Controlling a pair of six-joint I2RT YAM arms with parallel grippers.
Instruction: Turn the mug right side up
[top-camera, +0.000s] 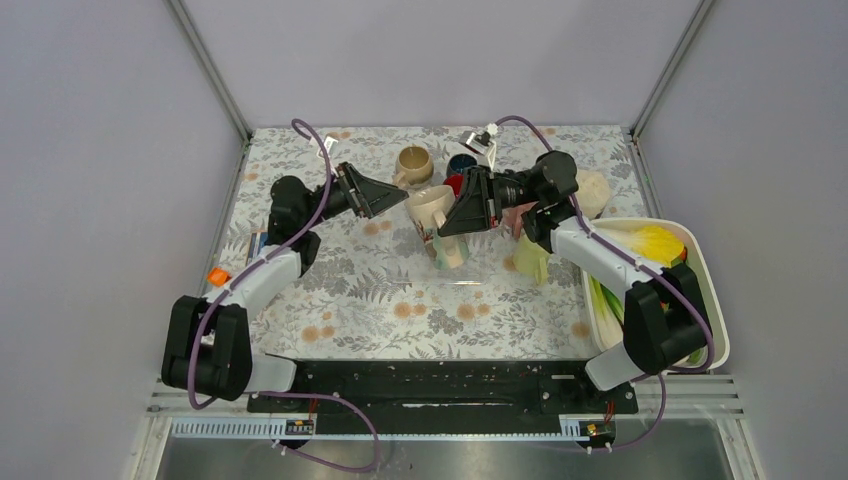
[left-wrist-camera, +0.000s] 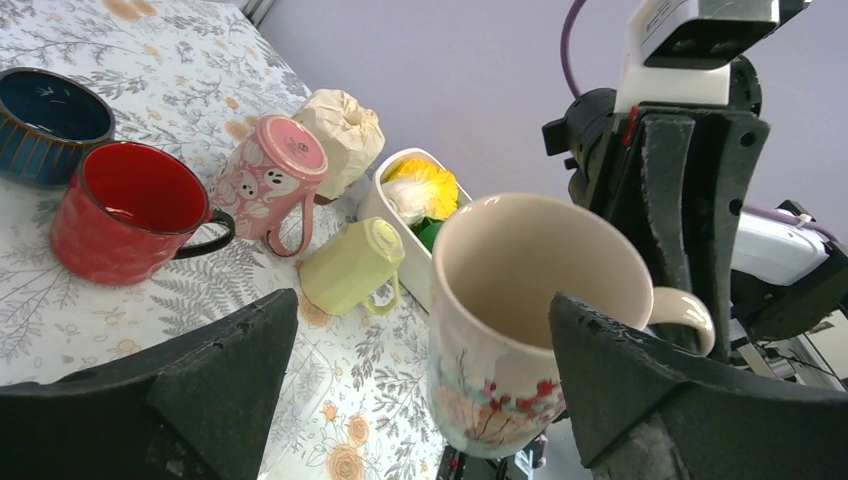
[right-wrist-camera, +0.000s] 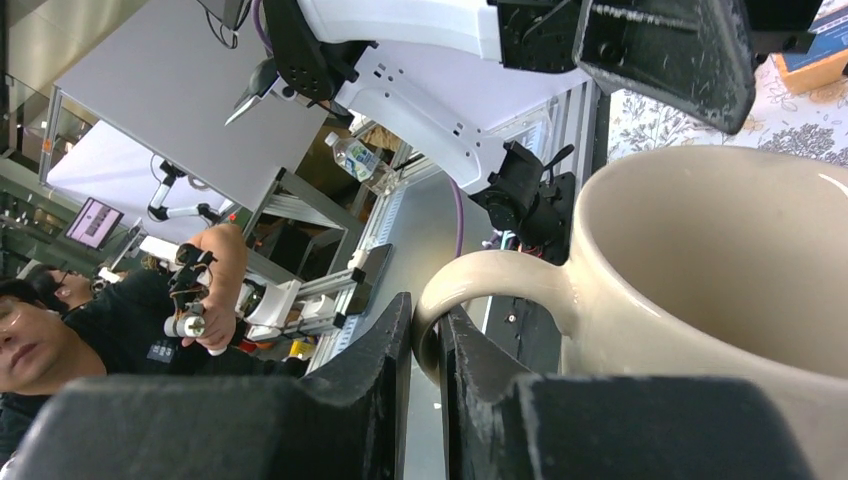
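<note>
Now right gripper (right-wrist-camera: 425, 335) pinches cream mug (left-wrist-camera: 520, 290) by handle (right-wrist-camera: 485, 272), mouth facing up; left gripper (top-camera: 368, 192) spread wide just beside mug.

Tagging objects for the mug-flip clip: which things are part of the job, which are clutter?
Job: cream floral mug, right gripper shut on its handle, left gripper open, facing it.
Clutter: red mug, blue cup, pink mug, yellow-green mug, tan mug, crumpled paper ball, white tub.
</note>
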